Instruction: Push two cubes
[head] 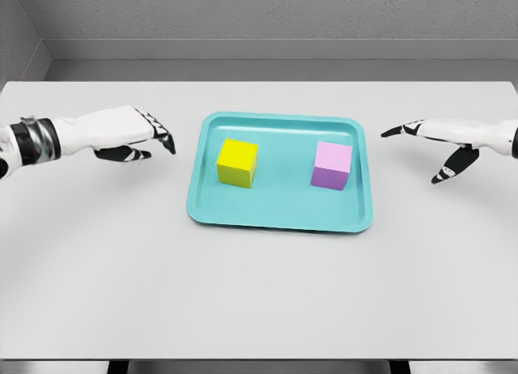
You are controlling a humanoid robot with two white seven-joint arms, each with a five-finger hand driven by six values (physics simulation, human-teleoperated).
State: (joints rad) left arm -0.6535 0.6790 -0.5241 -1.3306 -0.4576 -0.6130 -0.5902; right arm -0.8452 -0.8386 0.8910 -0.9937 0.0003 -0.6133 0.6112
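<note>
Pale grey table (259, 301) fills most of view, far edge straight across upper part, near edge at bottom. Grey textured back wall (275, 10) behind far edge. Side wall (16, 34) at left, meeting back wall in corner. Grey floor strip (283, 69) between wall and table. Light soft, even; faint shadows on tabletop.

Left arm (32, 143) cut off at left edge; right arm (494, 135) cut off at right edge beyond wrist.
</note>
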